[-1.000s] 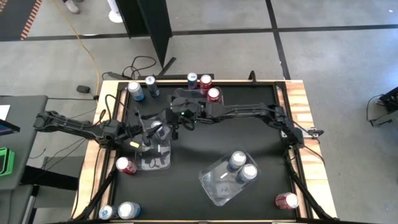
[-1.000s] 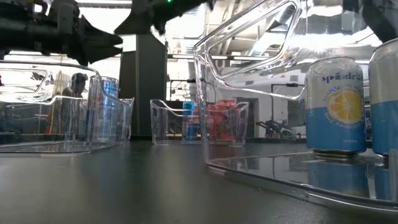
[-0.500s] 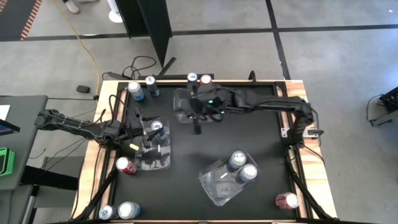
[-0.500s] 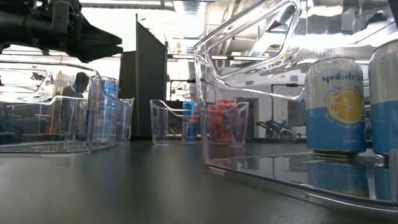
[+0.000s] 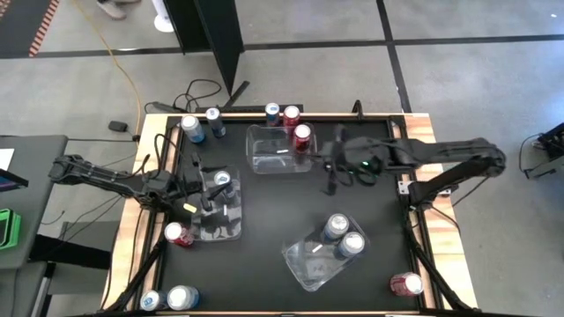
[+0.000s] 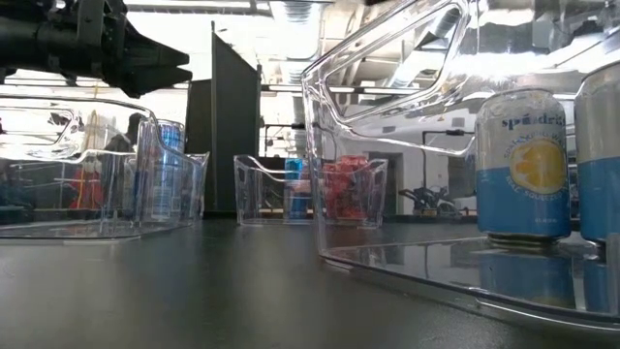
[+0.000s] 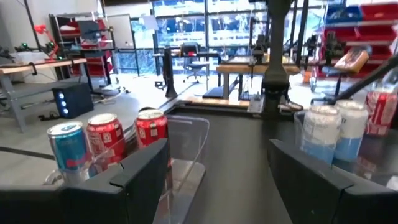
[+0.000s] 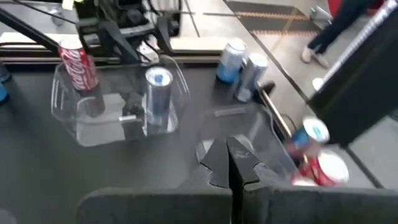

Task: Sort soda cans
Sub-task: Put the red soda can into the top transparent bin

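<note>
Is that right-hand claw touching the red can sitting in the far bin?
Apart. The high view shows the right gripper out over bare black table, with a clear gap between it and the red can in the far bin.

- Black table top [image 5: 291, 207] w/ wooden edge strips left & right.
- 3 clear plastic bins on it: one far-centre [image 5: 271, 151], one left [image 5: 220, 216], one near-right, tilted askew [image 5: 315, 254].
- Yellow cable [image 5: 130, 75] snaking over grey floor beyond far-left corner.
- Dark upright panel [image 5: 214, 40] standing behind table.
- Person's feet [image 5: 119, 4] at far floor edge.
</note>
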